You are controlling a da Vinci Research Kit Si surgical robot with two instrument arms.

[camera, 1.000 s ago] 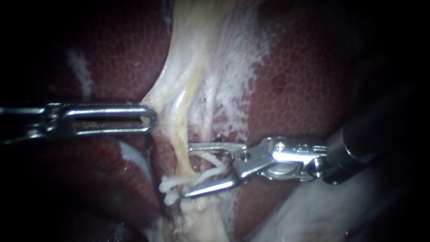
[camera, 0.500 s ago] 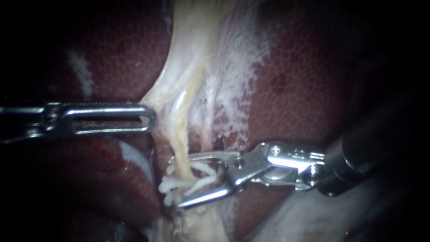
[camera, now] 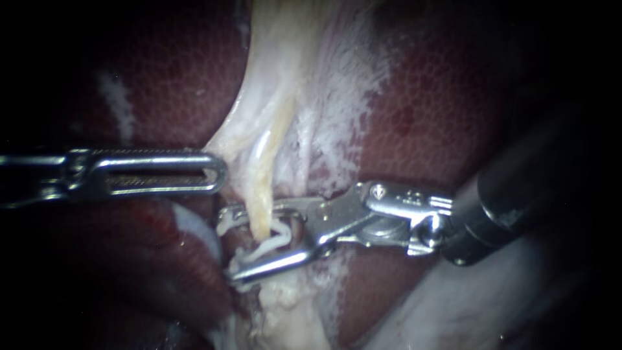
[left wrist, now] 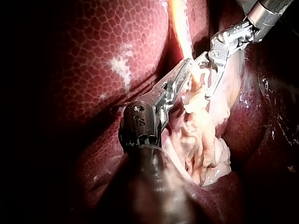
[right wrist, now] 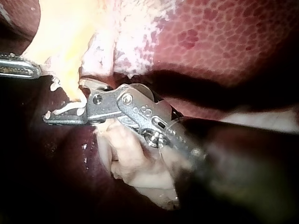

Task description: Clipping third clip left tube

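A pale yellow tube [camera: 260, 204] runs down from the whitish tissue sheet [camera: 304, 84] between dark red liver lobes [camera: 421, 123]. White clips [camera: 275, 238] sit on the tube low down. My right instrument [camera: 228, 246] comes in from the right with its jaws open, one on each side of the tube just at the clips; the right wrist view shows it [right wrist: 65, 100] the same way. My left instrument [camera: 217, 173] lies level at the sheet's left edge, its jaws together on the pale tissue [left wrist: 189, 77].
Liver [camera: 162, 78] surrounds the pale sheet on both sides. A lump of pale loose tissue [left wrist: 203, 144] lies below the clips, under my right instrument's lower jaw. The dark shaft of my right instrument [camera: 512, 201] crosses the right side.
My right instrument has moved left and a little up; its open jaws now reach past the tube and stand about as wide open as before. My left instrument has stayed put.
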